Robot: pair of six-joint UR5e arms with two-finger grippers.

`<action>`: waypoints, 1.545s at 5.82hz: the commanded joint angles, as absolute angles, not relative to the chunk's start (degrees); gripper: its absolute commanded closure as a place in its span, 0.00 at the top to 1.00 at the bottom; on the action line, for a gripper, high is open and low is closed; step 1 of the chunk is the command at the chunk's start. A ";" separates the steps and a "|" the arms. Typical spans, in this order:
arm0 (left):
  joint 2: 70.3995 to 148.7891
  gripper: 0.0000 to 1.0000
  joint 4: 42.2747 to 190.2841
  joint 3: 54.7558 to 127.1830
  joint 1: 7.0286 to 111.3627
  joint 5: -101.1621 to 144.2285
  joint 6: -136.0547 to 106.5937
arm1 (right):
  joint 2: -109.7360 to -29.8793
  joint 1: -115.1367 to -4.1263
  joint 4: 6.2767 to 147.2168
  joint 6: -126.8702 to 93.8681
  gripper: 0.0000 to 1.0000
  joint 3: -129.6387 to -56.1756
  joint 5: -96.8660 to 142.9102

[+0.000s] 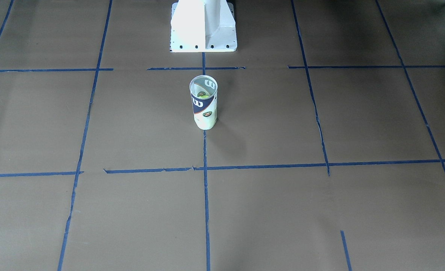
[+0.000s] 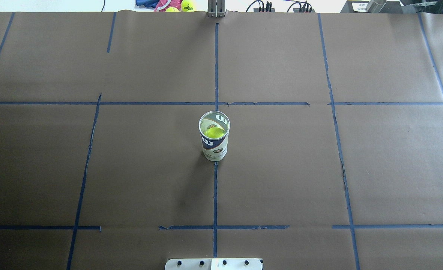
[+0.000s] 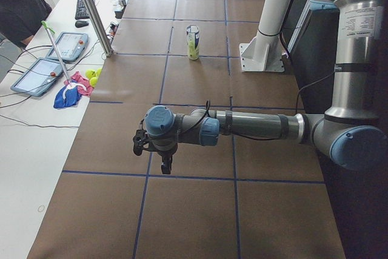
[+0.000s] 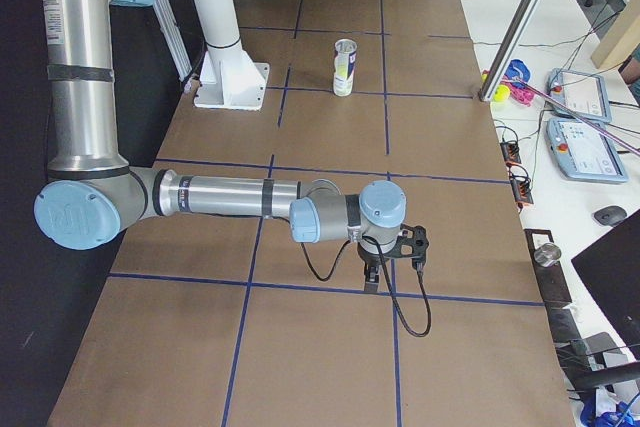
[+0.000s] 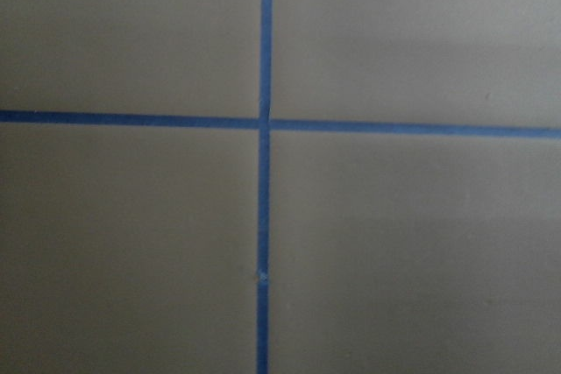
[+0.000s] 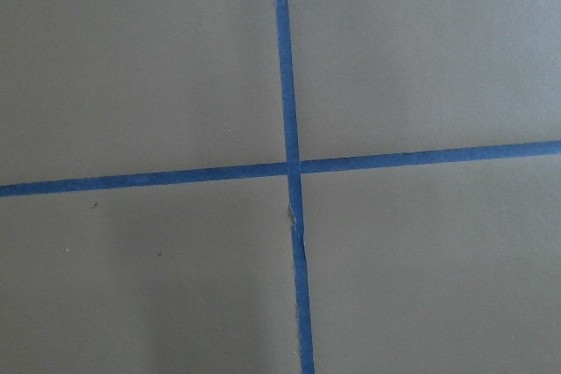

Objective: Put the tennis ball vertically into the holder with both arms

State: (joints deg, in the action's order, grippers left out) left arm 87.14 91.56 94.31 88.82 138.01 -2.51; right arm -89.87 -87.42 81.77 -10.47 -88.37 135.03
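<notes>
Item: holder, one clear plastic can, upright, mouth open and ringed by a pale rim; navy band with a white "W" across the upper wall, white label with a small round emblem below. Location: middle of the counter, standing on the central line of blue tape. The white pedestal base lies at 6 o'clock from it in the overhead view (at 12 o'clock in the front-facing view). Contents: tennis ball, bright yellow-green and fuzzy, inside the holder and seen through the open mouth; its print is too small to read, and how deep it sits cannot be told. Counter surface: brown paper marked into squares by the tape. Left arm: stretched level above the counter, well apart from the holder. Left pincer: black, pointing down over the paper; it shows only in the side view, so whether it is wide or narrow cannot be told. Right arm: likewise level and well apart from the holder. Right pincer: black, pointing down, width likewise impossible to tell. Wrist views: only paper and a tape crossing. Sundries: spare balls past the counter's edge at 12 o'clock; a person seated at a side desk.
</notes>
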 commanded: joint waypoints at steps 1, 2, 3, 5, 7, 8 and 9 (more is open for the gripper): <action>86.57 1.00 89.75 93.87 89.56 134.56 -0.09 | -90.35 -86.58 83.13 -5.55 1.00 -87.97 135.26; 86.92 1.00 87.82 95.35 89.56 134.65 -0.09 | -90.18 -86.05 84.19 -4.23 1.00 -88.24 135.35; 87.10 1.00 85.80 96.23 89.39 134.91 0.52 | -89.31 -85.87 86.81 -3.96 1.00 -88.42 135.35; 86.14 1.00 84.81 96.33 89.56 135.26 0.44 | -92.88 -85.96 87.01 -3.96 1.00 -94.63 135.35; 86.13 1.00 85.60 95.02 89.30 134.83 0.53 | -94.04 -85.87 87.27 -3.78 1.00 -94.66 134.30; 86.83 1.00 85.69 93.97 89.21 135.26 0.53 | -94.48 -85.43 87.28 -3.69 1.00 -94.66 133.77; 87.01 1.00 85.35 94.30 89.12 135.26 0.27 | -94.74 -85.26 87.28 0.92 1.00 -94.57 133.25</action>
State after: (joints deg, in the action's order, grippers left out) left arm 86.74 85.52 94.37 89.22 135.18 0.44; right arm -94.44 -85.47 87.26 -2.24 -94.61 133.74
